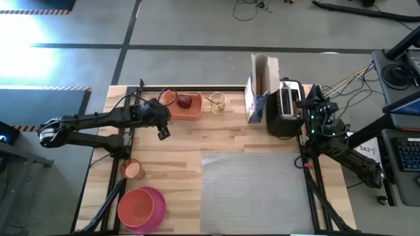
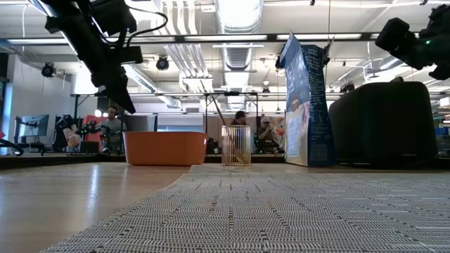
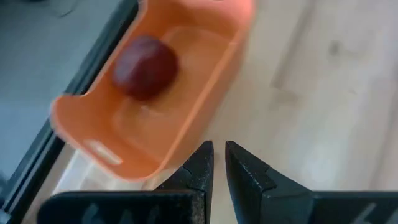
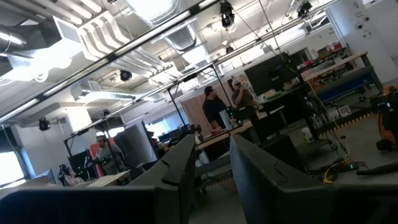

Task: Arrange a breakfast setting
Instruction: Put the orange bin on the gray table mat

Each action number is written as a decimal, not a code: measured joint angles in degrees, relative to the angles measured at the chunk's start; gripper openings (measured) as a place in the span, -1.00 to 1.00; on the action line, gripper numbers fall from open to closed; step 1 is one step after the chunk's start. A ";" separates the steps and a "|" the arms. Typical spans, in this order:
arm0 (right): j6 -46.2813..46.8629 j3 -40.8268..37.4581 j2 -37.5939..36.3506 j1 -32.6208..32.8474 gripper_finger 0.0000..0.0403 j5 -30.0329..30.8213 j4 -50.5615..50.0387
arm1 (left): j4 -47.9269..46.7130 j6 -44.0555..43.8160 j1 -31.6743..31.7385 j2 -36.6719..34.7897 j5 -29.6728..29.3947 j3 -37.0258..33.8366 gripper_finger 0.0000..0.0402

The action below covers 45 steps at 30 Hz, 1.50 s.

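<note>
A red apple (image 1: 186, 101) (image 3: 145, 66) lies in an orange tray (image 1: 197, 113) (image 3: 205, 81) at the table's far side. My left gripper (image 1: 163, 133) (image 3: 219, 155) hangs above the wood just near-left of the tray, slanting down, shut with nothing between its fingers. A grey placemat (image 1: 252, 190) (image 2: 281, 211) lies flat at the near middle. At the near left an orange bowl (image 1: 136, 208) sits in a pink plate (image 1: 158, 200), and an orange cup (image 1: 132, 169) stands beyond them. My right gripper (image 4: 212, 163) waits raised at the right edge, slightly open and holding nothing.
A black-and-silver toaster (image 1: 287, 108) (image 2: 387, 126) and an upright blue-and-white box (image 1: 261, 88) (image 2: 306, 98) stand at the far right. A gold wire holder (image 1: 217, 103) (image 2: 236, 145) stands beside the tray. People show in the room beyond.
</note>
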 joint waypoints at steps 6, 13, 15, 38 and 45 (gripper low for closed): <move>0.01 -0.01 -0.01 0.01 -0.55 -0.01 0.00 | 2.33 6.95 2.44 0.00 6.84 -0.03 -0.88; 0.00 0.01 -0.01 0.02 -0.55 -0.01 0.00 | 3.29 6.80 3.61 0.98 7.61 -0.12 -0.86; 0.00 0.01 -0.01 0.01 -0.55 0.01 0.00 | 3.62 6.82 3.73 1.36 7.57 -0.12 -0.82; 0.01 -0.01 -0.01 0.01 -0.55 -0.01 0.00 | 8.09 19.01 8.37 17.52 5.43 7.89 -0.11; 0.00 0.00 0.01 0.02 -0.55 -0.01 0.00 | 2.74 19.72 10.33 27.31 9.43 14.52 -0.10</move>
